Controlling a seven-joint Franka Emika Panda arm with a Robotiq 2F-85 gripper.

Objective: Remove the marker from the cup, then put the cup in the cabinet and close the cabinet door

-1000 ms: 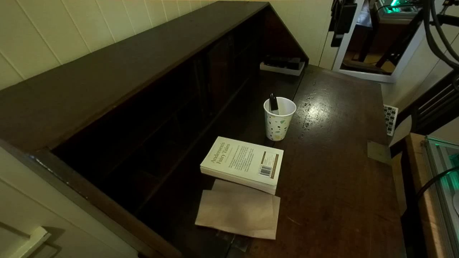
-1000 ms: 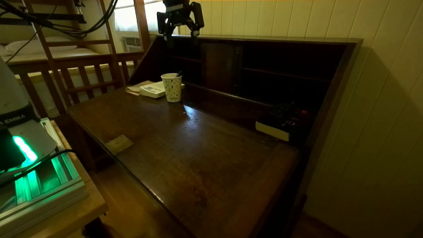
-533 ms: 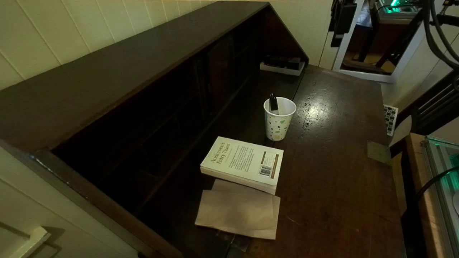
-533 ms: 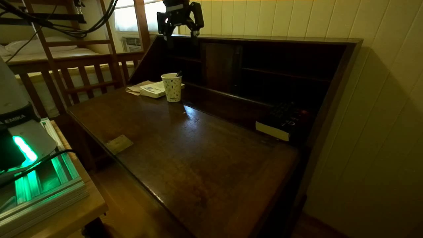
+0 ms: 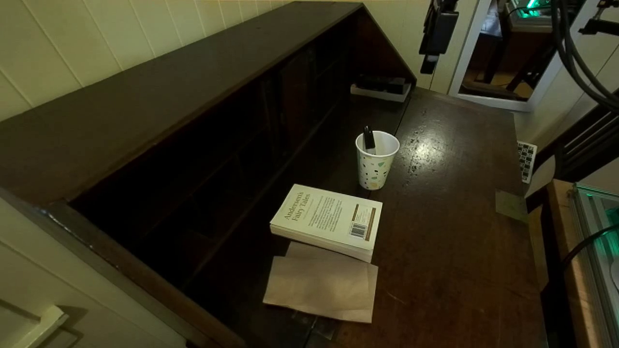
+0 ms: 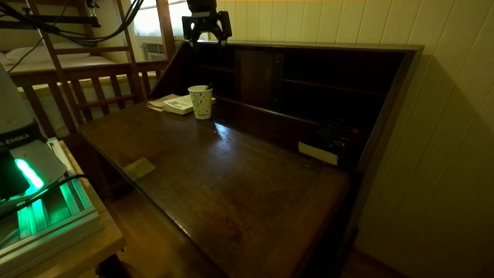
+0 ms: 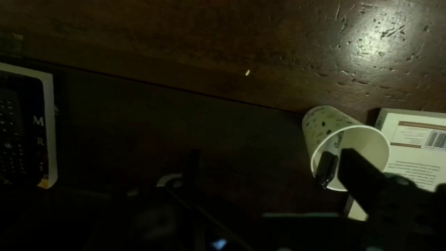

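The white speckled cup (image 5: 375,171) stands upright on the dark desk surface in both exterior views (image 6: 201,104). The marker (image 5: 369,140) stands in it, its black cap leaning over the rim. In the wrist view the cup (image 7: 315,127) and the capped marker (image 7: 327,167) lie at the right, partly behind one finger. The dark brown cabinet (image 5: 193,72) has open compartments and a closed middle panel (image 6: 256,77). My gripper (image 6: 208,43) is open and empty, high above the desk; its fingers also show in the wrist view (image 7: 271,153) and its edge in an exterior view (image 5: 429,63).
A white book (image 5: 329,217) lies close beside the cup, with brown paper (image 5: 319,290) beside it. A black-covered book (image 6: 318,152) lies at the opposite end of the desk, against the cabinet's side. The cabinet's top edge (image 6: 328,47) and slanted sides rise behind the desk surface.
My gripper has shifted and turned a little; it moved leftward in both exterior views and slightly lower in one of them. The cup, marker and books have not moved.
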